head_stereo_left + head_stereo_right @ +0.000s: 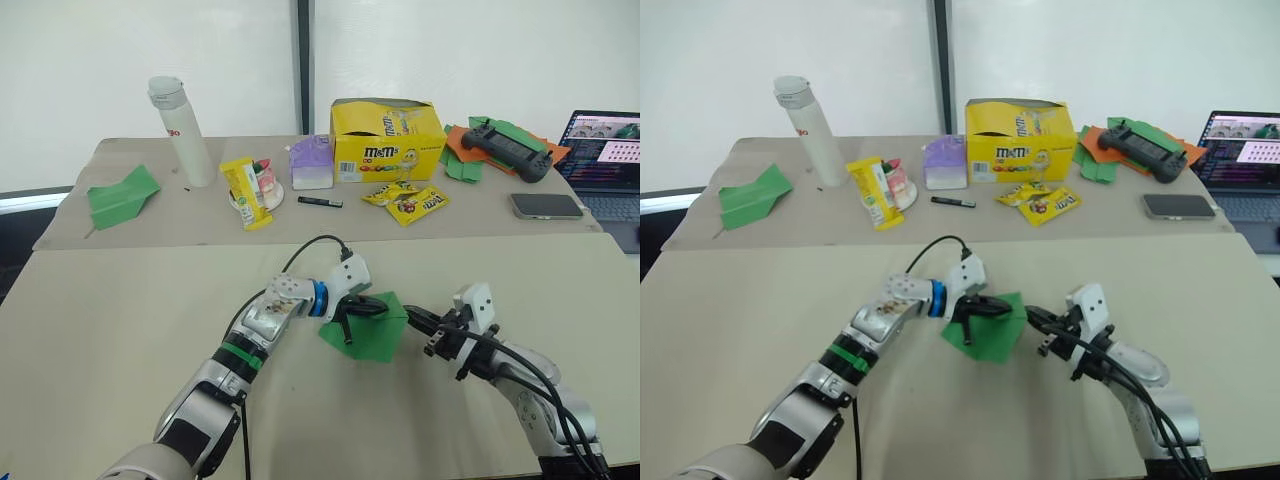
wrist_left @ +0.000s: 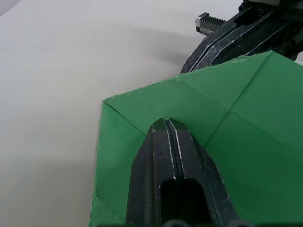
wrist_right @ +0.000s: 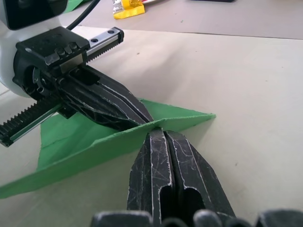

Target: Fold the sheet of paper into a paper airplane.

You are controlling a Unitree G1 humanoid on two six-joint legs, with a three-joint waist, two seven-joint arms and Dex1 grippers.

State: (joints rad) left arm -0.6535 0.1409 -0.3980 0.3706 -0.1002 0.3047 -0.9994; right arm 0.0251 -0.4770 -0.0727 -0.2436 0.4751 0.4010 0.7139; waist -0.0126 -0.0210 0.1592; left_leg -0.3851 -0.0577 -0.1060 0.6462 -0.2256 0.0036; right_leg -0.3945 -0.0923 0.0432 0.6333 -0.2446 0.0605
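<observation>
Pinching one sheet of paper, matte green w/ creases, partly folded: left gripper shut against its face, right gripper clenched at its edge. Beyond sheet on far table: one yellow m&m's box, two m&m's packets, one white bottle, one green paper dart.

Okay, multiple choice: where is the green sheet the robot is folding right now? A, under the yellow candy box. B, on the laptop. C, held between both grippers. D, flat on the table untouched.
C: the left gripper is shut against the sheet of paper and the right gripper is shut on it.
</observation>
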